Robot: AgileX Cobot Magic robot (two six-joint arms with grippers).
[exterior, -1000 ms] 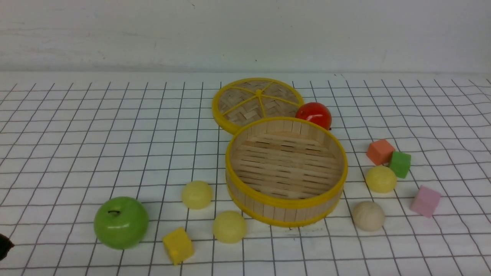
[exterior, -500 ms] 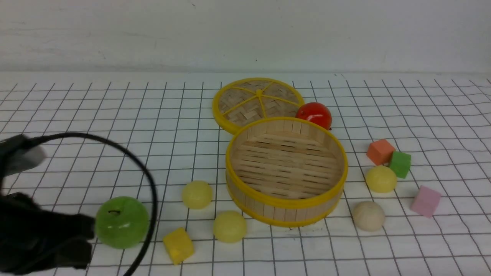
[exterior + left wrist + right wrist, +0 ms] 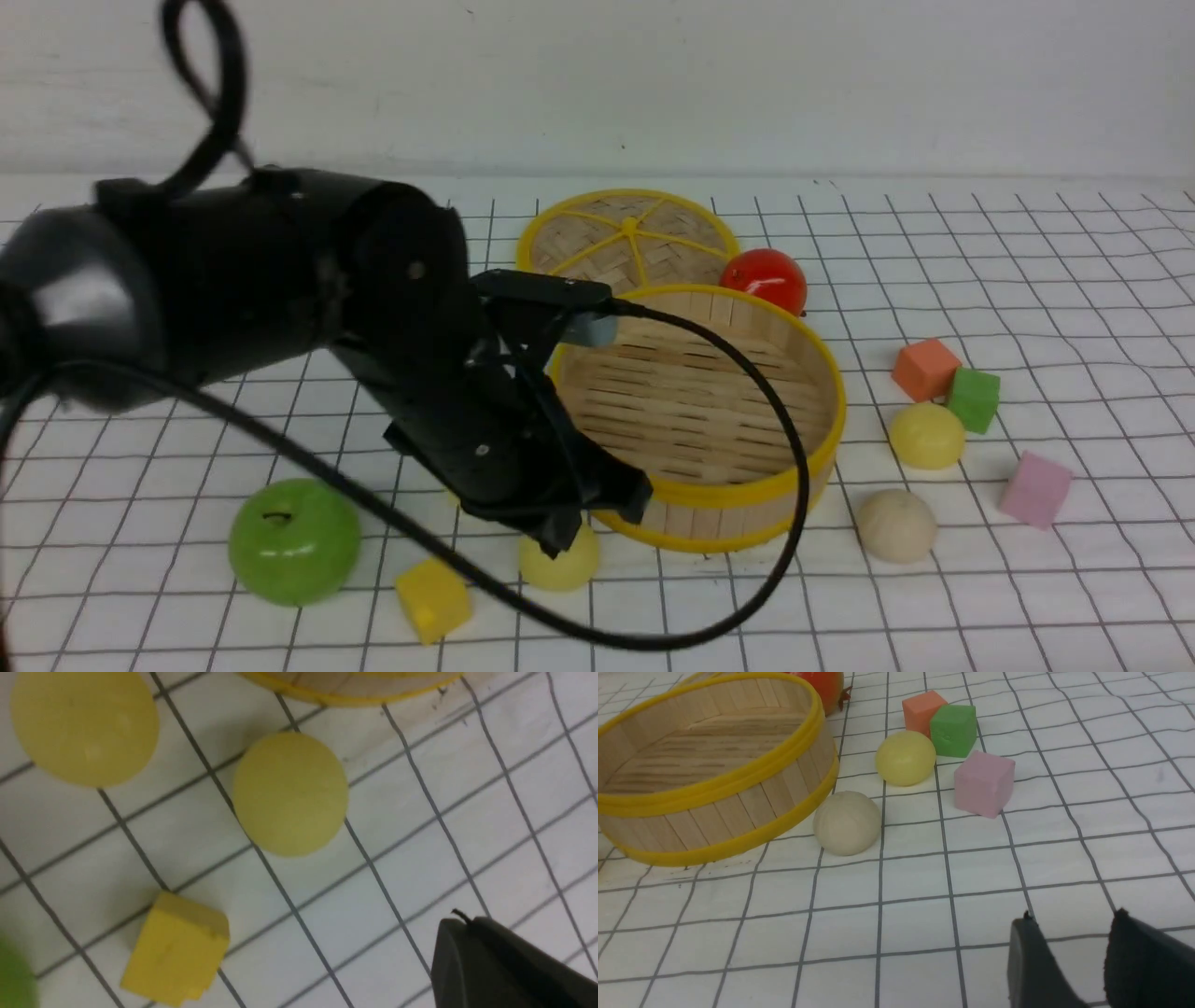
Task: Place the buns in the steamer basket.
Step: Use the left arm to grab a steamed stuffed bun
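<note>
A test bench or lab-like corner is being shown here, though the wider room cannot be made out. A desk point(image 3: 934, 616) is seen covered in white, ruled all over with thin dark grid lines, and it is backed by a plain pale wall point(image 3: 840, 84). Over it, from the left, a black robot arm point(image 3: 401, 345) is being held out, a loose dark cable point(image 3: 803, 485) looped around it; that is what is most lab-like. And across the grid, coloured blocks, a green apple point(image 3: 294, 541), a glossy red fruit point(image 3: 766, 278) and a bamboo basket point(image 3: 700, 401) are spread like test props.
</note>
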